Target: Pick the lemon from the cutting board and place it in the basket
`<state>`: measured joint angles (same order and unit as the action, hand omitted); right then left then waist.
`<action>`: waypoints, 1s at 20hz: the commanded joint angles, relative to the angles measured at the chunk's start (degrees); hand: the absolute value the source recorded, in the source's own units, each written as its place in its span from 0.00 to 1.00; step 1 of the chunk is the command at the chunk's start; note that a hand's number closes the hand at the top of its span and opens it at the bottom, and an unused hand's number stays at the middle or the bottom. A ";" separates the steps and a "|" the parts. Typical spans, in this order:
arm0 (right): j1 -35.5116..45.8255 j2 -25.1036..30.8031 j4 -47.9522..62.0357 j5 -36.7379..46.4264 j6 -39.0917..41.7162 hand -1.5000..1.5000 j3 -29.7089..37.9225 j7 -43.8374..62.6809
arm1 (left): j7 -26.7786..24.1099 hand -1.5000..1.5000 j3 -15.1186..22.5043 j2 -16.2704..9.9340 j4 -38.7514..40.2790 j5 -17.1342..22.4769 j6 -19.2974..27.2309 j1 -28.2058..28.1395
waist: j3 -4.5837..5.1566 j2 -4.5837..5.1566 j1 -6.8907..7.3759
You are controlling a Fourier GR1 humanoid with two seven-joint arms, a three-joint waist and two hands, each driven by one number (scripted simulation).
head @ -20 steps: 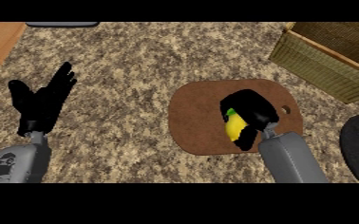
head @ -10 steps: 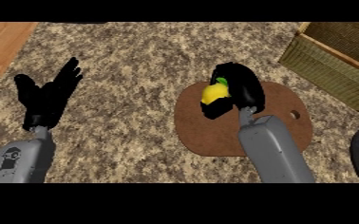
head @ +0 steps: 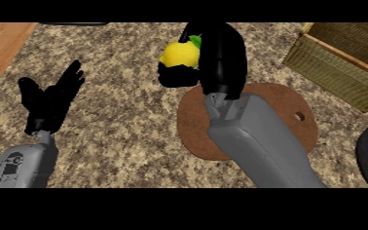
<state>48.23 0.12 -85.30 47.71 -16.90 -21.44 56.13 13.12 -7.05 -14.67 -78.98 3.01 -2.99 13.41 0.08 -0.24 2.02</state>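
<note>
My right hand [head: 219, 58] is shut on the yellow lemon [head: 179, 54], which has a green leaf at its top. The hand holds it up, above and beyond the far left edge of the round brown cutting board [head: 284, 108]. My forearm covers much of the board's middle. The woven basket [head: 333, 61] stands at the upper right, apart from the hand, partly cut off by the view's edge. At the left my left hand [head: 49, 101] rests open, fingers up, over the speckled counter.
A wooden strip [head: 13, 36] borders the counter at the upper left. A dark round object [head: 362, 151] shows at the right edge, below the basket. A dark grey thing [head: 75, 24] lies at the counter's far edge.
My right hand has lifted the lemon off the cutting board and carried it up and away from the board. The left hand stays still, apart from a shift in the view.
</note>
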 commanded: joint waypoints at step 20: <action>34.01 12.36 28.28 10.75 6.33 1.00 23.87 3.42 | -1.73 0.50 -0.97 0.45 1.68 -0.65 0.07 0.34 | -0.01 0.55 -1.30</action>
<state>79.61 9.22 -62.95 57.17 -10.23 -0.22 59.22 12.77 -8.49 -14.98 -78.79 3.03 -3.15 13.22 0.07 0.15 0.72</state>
